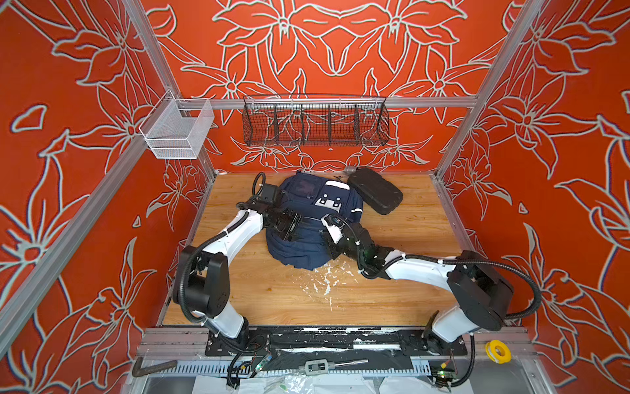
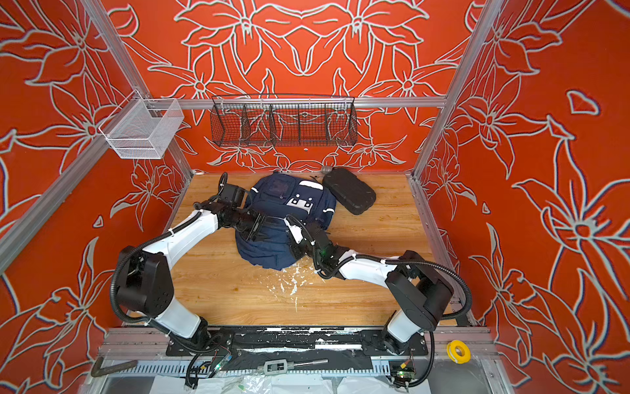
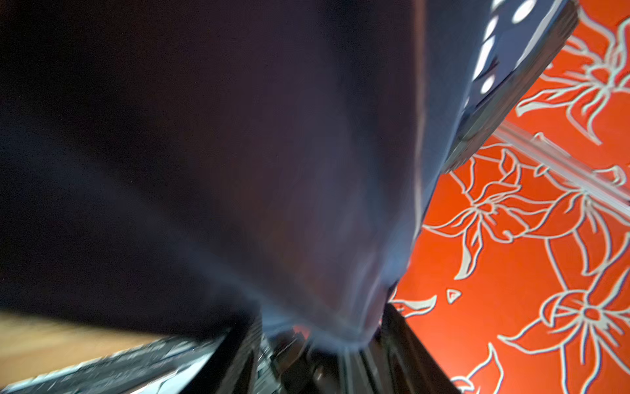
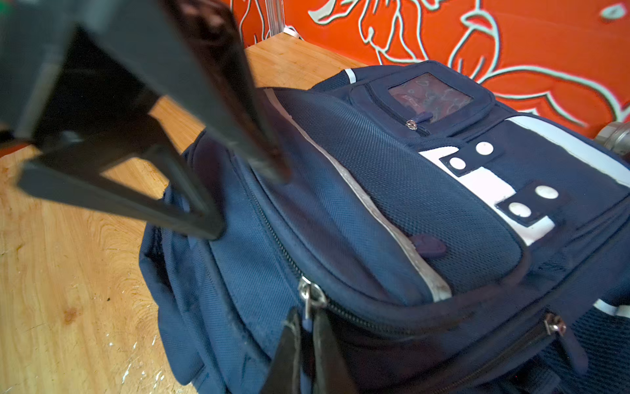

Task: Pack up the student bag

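Note:
The student bag [image 1: 300, 252] [image 2: 269, 254], navy with a white dotted patch, lies on the wooden table in both top views. My right gripper [image 4: 308, 327] [image 1: 325, 238] is shut on a metal zipper pull [image 4: 309, 296] at the bag's [image 4: 392, 191] near right side. My left gripper [image 4: 250, 203] [image 1: 288, 232] rests on the bag's left part, its fingers apart and their tips on the fabric. The left wrist view is blurred. Navy bag cloth [image 3: 238, 136] fills much of it, and a fold of that cloth sits between the spread jaws.
A black oval hard case [image 1: 375, 194] [image 2: 349, 191] lies against the bag's back right. A small grey metal object [image 1: 351, 169] sits by the back wall. A black wire basket [image 1: 315, 122] and a white mesh bin [image 1: 177, 131] hang above. White flecks [image 1: 327, 279] dot the table.

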You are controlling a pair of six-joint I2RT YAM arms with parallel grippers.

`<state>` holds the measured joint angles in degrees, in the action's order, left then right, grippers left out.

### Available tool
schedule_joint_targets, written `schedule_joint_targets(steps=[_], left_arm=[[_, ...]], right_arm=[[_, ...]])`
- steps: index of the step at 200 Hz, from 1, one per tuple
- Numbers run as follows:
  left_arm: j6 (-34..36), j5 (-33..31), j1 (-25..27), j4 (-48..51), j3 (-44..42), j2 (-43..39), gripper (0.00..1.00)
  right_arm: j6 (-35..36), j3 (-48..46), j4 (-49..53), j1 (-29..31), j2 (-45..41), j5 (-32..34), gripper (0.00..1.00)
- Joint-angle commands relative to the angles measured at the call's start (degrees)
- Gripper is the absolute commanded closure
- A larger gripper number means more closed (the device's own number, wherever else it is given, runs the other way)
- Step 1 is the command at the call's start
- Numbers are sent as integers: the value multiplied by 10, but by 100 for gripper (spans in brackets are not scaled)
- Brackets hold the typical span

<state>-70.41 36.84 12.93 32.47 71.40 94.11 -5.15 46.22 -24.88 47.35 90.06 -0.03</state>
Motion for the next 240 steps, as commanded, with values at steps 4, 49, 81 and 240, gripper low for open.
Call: schedule_joint_targets(steps=[4,49,81,240], left_arm=[[-14,-29,22,-29,64,41,44],[-13,-31,28,-27,54,58,67],[-1,17,12,-47,13,66,100],[102,18,-51,-31,-77,-85,100]], right_arm=[[-14,-8,-44,3,-7,-12,100],[-9,-15,-49,4,-21,5,100],[-11,-21,-30,2,-42,58,100],[-69,74,139,-225,26,-33,98]])
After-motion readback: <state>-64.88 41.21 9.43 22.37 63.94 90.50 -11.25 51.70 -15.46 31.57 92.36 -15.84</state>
